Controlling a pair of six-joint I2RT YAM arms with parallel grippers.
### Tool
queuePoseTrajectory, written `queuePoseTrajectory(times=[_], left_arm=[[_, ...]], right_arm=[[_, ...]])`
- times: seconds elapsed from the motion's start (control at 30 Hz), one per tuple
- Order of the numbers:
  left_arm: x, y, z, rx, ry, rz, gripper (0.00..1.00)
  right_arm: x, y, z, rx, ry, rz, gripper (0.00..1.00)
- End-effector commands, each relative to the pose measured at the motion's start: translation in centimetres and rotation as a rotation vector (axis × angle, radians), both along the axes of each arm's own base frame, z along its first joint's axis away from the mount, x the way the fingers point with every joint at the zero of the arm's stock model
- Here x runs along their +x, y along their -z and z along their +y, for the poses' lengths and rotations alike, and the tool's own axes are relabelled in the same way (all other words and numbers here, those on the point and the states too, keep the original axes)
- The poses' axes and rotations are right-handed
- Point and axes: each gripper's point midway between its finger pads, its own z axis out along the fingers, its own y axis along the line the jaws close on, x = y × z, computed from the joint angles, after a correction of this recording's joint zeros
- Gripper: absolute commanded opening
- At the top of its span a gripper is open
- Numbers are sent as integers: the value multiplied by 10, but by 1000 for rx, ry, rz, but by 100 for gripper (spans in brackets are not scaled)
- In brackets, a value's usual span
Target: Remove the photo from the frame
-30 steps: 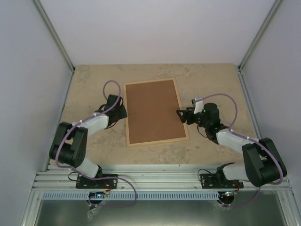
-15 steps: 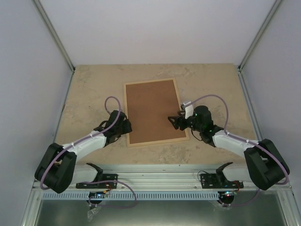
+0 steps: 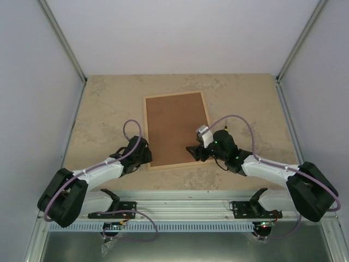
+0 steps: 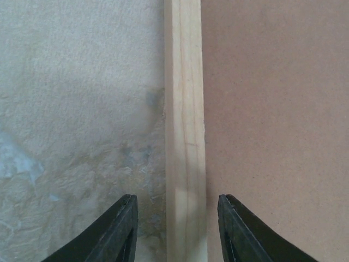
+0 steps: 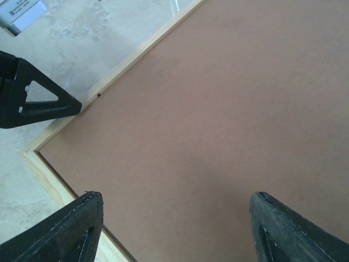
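Observation:
The frame [image 3: 146,131] lies face down on the table, its thin pale wood rail around a brown backing board [image 3: 177,128]. The photo is hidden beneath that board. My left gripper [image 3: 144,155] is at the near left corner. In the left wrist view it [image 4: 177,201] stands open astride the left rail [image 4: 184,109], with a gap on each side. My right gripper [image 3: 192,152] hovers over the near right part of the board. In the right wrist view it [image 5: 175,199] is wide open above bare board [image 5: 218,109], and a left fingertip [image 5: 38,103] shows by the rail [image 5: 49,174].
The beige stone-patterned table [image 3: 103,103] is boxed in by pale walls on the left, right and back. An aluminium rail [image 3: 185,210] carrying both arm bases runs along the near edge. Purple cables loop above each wrist.
Both grippers have come down the frame's sides toward the near edge. The left one reached the near left corner. The right one moved inward over the backing board.

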Motion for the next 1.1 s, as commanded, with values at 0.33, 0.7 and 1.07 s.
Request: queuePoseTrajectory(times=[0.33, 0.7, 1.07], left_arm=[[-4, 6, -5, 63, 18, 18, 32], [1, -5, -8, 57, 15, -9, 9], [11, -42, -7, 42, -6, -85, 0]], right_arm=[[-11, -7, 20, -117, -60, -115, 72], [-43, 2, 44, -224, -248, -232, 72], [-83, 16, 72, -458, -397, -477, 74]])
